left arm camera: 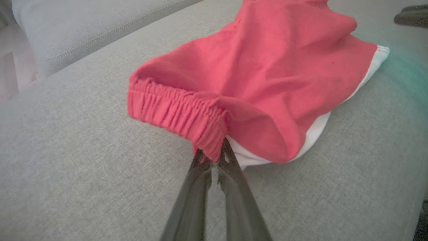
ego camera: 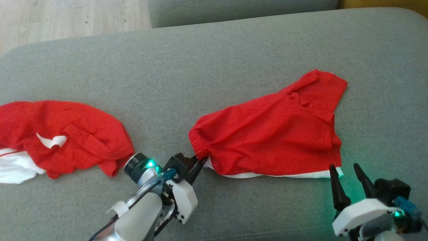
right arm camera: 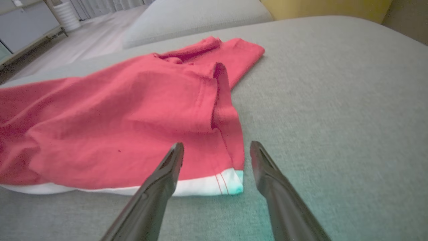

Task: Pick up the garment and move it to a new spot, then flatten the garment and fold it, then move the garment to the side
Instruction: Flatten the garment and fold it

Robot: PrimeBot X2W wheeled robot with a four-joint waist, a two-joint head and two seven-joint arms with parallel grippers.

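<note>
Left gripper (ego camera: 200, 162): dark fingers pinched together on the waistband of the red shorts (ego camera: 267, 134); pale forearm (ego camera: 140, 217) angled forward and inward. Right gripper (ego camera: 344, 167): fingers spread apart, pointing forward, holding nothing.

The red shorts (ego camera: 267, 134) lie crumpled and unfolded on the right half of the grey sofa cushion (ego camera: 200, 67), well apart from its far edge. The gathered elastic waistband (left arm camera: 174, 110) faces left. A white band (right arm camera: 200, 185) runs along the near side.
</note>
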